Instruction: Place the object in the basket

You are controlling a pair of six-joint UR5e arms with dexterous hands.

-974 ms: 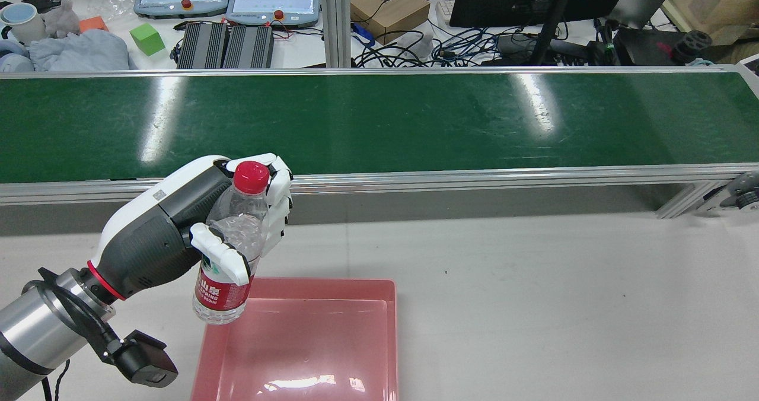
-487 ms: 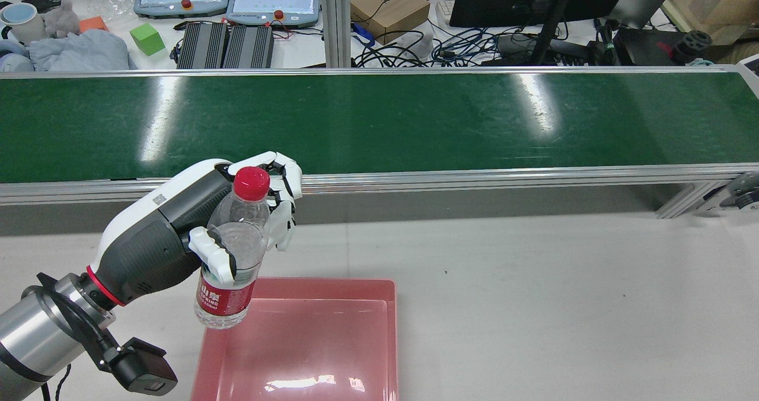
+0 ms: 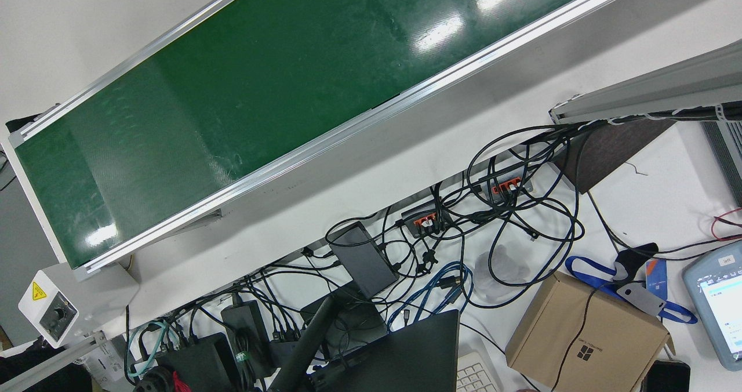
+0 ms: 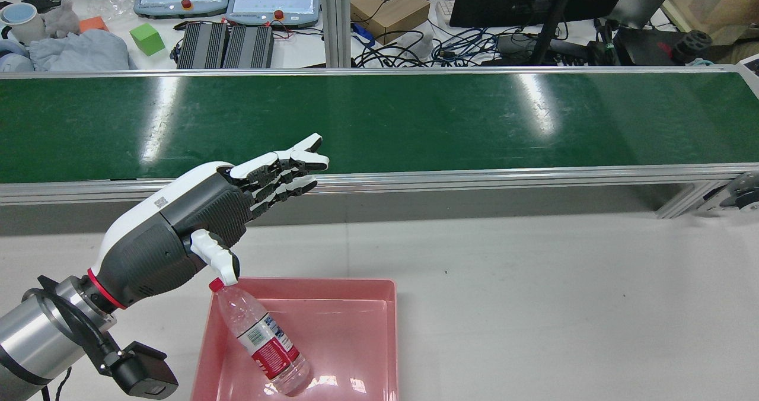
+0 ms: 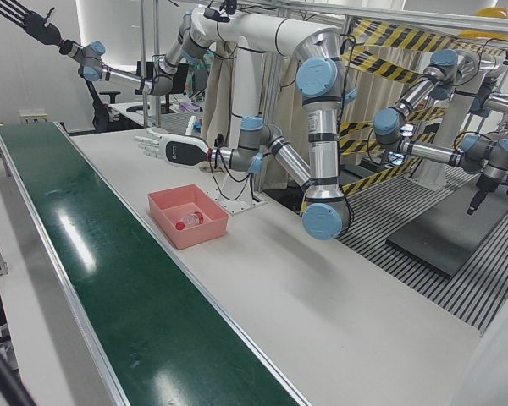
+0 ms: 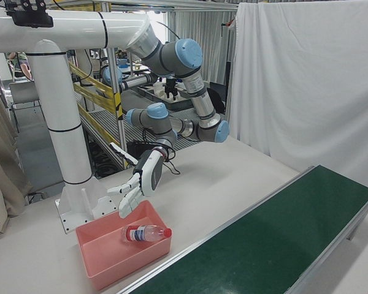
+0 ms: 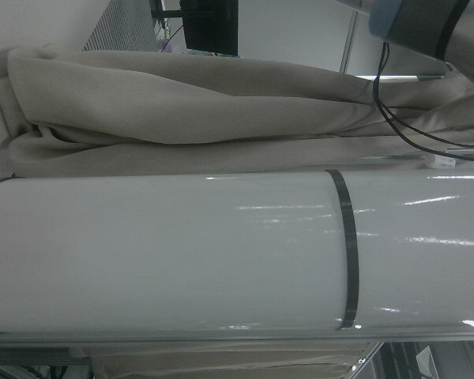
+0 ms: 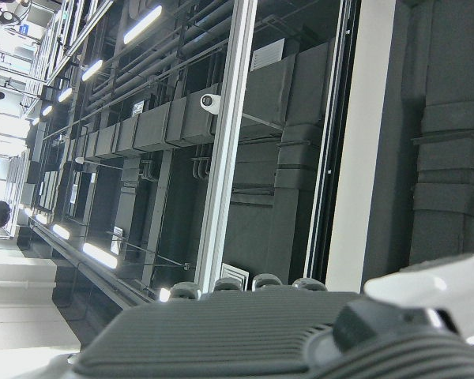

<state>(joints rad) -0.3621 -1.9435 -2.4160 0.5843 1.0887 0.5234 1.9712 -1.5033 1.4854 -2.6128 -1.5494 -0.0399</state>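
we see the bottle lying tilted in the basket, cap toward its far-left corner. the basket sits on the table, in front of the conveyor belt. the left hand hangs above the basket's left edge, fingers spread toward the belt, apart from the bottle.

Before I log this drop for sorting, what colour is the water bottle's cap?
Red; the water bottle's cap shows best in the rear view.
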